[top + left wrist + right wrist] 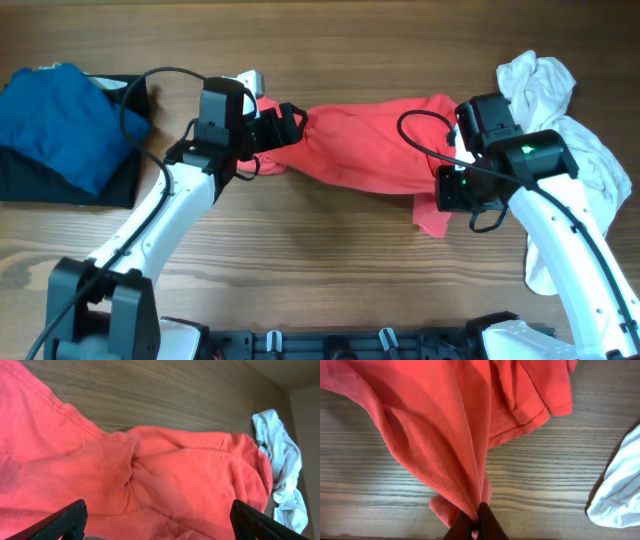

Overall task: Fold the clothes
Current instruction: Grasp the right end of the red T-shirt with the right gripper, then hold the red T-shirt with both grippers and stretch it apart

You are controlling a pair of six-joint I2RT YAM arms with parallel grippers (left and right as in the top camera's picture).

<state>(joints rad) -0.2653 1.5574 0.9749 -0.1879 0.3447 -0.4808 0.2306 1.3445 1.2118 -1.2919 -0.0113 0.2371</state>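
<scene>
On woodgrain table [330, 260], crumpled red T-shirt [370, 145].

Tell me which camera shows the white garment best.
Overhead. It shows the white garment as a whole crumpled pile at the far right, only partly covered by the right arm. The left wrist view shows it small, beyond the red shirt. The right wrist view catches just an edge at lower right.
</scene>
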